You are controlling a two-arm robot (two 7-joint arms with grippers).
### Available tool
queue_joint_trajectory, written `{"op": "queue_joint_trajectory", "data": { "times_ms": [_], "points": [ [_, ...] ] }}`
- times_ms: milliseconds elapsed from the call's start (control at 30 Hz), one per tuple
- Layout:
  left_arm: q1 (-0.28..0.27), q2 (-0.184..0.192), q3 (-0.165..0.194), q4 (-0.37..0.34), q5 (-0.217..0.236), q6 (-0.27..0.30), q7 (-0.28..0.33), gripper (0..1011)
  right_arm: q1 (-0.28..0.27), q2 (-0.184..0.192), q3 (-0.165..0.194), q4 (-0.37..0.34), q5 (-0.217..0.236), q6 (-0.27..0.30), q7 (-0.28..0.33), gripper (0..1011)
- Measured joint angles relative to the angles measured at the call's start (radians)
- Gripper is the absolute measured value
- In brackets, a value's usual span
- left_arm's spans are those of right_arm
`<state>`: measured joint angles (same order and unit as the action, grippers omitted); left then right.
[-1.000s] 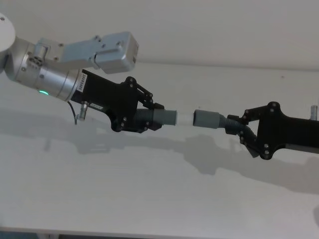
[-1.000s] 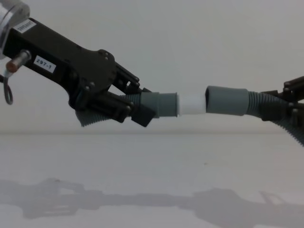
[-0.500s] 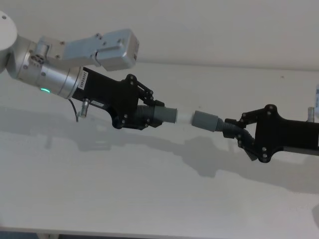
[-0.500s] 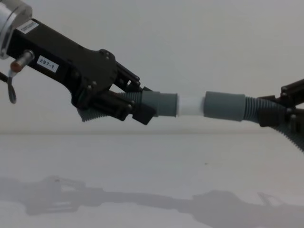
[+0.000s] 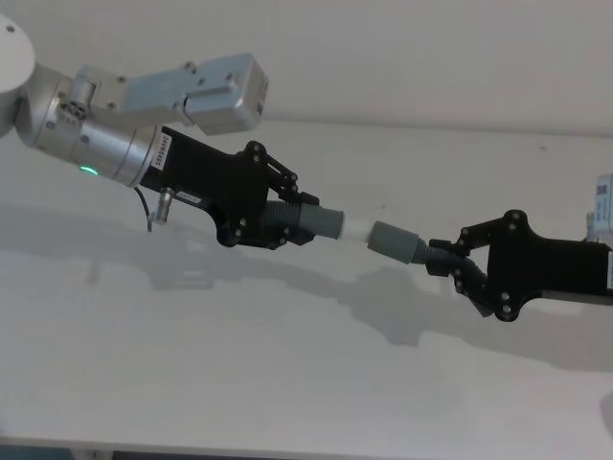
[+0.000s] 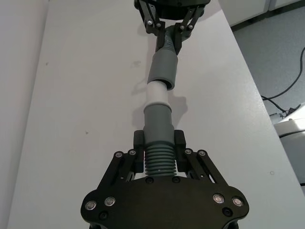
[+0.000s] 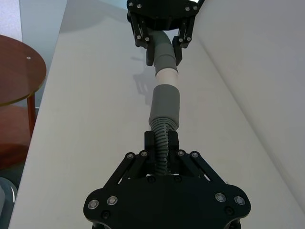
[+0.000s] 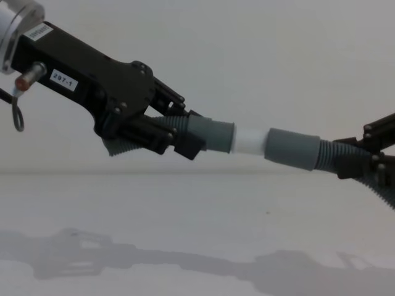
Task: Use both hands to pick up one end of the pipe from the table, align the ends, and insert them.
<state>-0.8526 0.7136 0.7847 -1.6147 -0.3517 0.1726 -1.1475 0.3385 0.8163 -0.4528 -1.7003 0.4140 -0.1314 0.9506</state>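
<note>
Both pipe pieces are held in the air above the white table (image 5: 239, 364). My left gripper (image 5: 284, 224) is shut on the corrugated hose of the piece with the grey cuff (image 5: 326, 225) and white tip (image 5: 354, 231). My right gripper (image 5: 448, 265) is shut on the corrugated hose of the other piece, just behind its grey socket cuff (image 5: 393, 241). From the side, the white tip (image 8: 250, 140) meets the mouth of the socket cuff (image 8: 291, 148), roughly in line, with most of the white showing. In the wrist views the left gripper (image 6: 158, 143) and the right gripper (image 7: 161, 140) face each other.
A white wall (image 5: 431, 57) stands behind the table. Off the table's edge are a round brown side table (image 7: 19, 71) and a grey floor with cables (image 6: 286, 71). The table's front edge (image 5: 287, 452) runs along the bottom of the head view.
My right gripper has moved left and lower, tilting the socket cuff at the white tip. The left gripper has barely shifted.
</note>
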Motion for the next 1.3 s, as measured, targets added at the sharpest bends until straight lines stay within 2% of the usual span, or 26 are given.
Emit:
{"op": "queue_joint_trajectory", "data": {
  "times_ms": [767, 1300],
  "points": [
    [-0.013, 0.008, 0.022, -0.017, -0.021, -0.015, -0.022, 354, 0.012, 0.007, -0.012, 0.013, 0.011, -0.015, -0.014, 156],
    [-0.019, 0.009, 0.033, -0.025, -0.017, -0.006, 0.004, 354, 0.015, 0.017, -0.017, 0.013, 0.02, -0.019, -0.022, 156]
  ]
}}
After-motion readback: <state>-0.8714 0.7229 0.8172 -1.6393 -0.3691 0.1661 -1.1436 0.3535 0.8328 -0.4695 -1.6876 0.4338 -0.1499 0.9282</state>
